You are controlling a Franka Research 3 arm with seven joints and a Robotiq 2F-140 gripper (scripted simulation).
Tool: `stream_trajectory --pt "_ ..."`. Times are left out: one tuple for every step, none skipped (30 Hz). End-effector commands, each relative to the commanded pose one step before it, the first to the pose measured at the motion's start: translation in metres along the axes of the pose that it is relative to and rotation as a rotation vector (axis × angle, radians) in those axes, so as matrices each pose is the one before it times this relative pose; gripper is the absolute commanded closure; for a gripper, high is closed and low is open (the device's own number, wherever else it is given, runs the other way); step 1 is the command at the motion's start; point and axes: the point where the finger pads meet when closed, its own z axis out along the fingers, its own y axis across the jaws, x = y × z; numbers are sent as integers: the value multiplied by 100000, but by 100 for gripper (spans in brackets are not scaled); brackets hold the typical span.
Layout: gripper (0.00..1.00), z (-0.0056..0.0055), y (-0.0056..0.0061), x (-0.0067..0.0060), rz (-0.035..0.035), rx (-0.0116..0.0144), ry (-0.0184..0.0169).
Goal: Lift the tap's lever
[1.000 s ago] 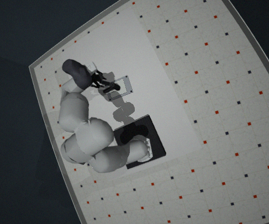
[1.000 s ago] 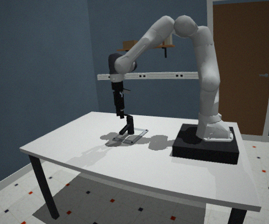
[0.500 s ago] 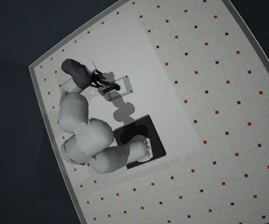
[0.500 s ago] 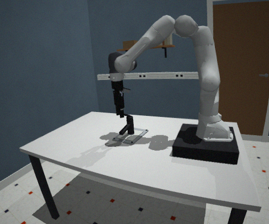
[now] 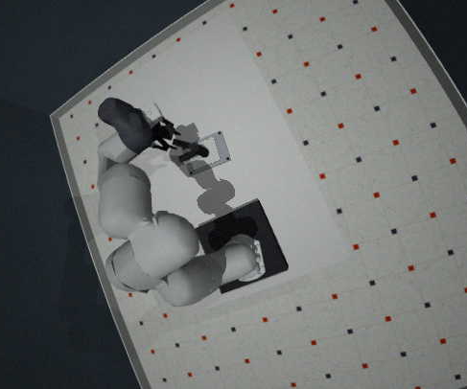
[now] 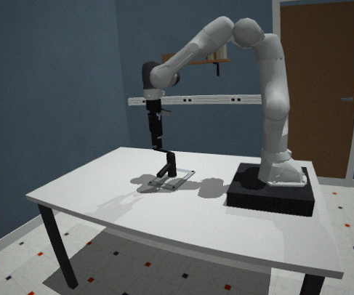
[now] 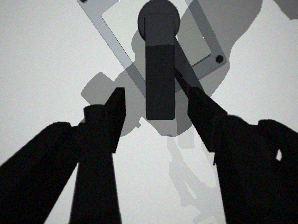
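A black tap (image 6: pixel 171 163) stands on a thin grey frame plate (image 6: pixel 173 179) on the white table. Its lever (image 6: pixel 161 150) runs from the top of the tap body towards my gripper and tilts slightly up. My gripper (image 6: pixel 157 145) points straight down at the lever's free end. In the wrist view the lever (image 7: pixel 160 82) lies between my two fingers. A gap shows on both sides of it, a little narrower on the right. The fingers are partly open. From above, the gripper (image 5: pixel 173 141) sits just left of the tap (image 5: pixel 195 154).
My arm's black pedestal (image 6: pixel 271 192) stands on the table to the right of the tap. The tap's spout (image 6: pixel 163 170) points towards the table's left front. The table's left edge (image 5: pixel 77 158) is close behind my wrist.
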Motion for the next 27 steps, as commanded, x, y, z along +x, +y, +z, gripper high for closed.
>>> stream_trajectory --pt "54 -853 332 265 -513 -1203 729" --pt "54 -262 0 0 0 0 0" --pt "54 -250 0 0 0 0 0" --pt "54 -236 0 0 0 0 0" --pt "54 -221 0 0 0 0 0" --pt "54 -204 0 0 0 0 0" --pt "54 -186 0 0 0 0 0" --pt "54 -167 0 0 0 0 0" --pt "54 -148 0 0 0 0 0" --pt "54 -128 0 0 0 0 0" --pt "54 -108 0 0 0 0 0" --pt "54 0 0 0 0 0 0" --pt "54 0 0 0 0 0 0" --pt "54 -89 0 0 0 0 0" --pt "54 -70 0 0 0 0 0" --pt "54 -53 0 0 0 0 0" --pt "54 -37 0 0 0 0 0" --pt "54 -24 0 0 0 0 0" --pt "54 -13 0 0 0 0 0" --pt "54 -5 0 0 0 0 0" --pt "54 -1 0 0 0 0 0" --pt "90 0 0 0 0 0 0" --pt "90 0 0 0 0 0 0" --pt "90 0 0 0 0 0 0" --pt "90 0 0 0 0 0 0" --pt "90 0 0 0 0 0 0" --pt "90 0 0 0 0 0 0"
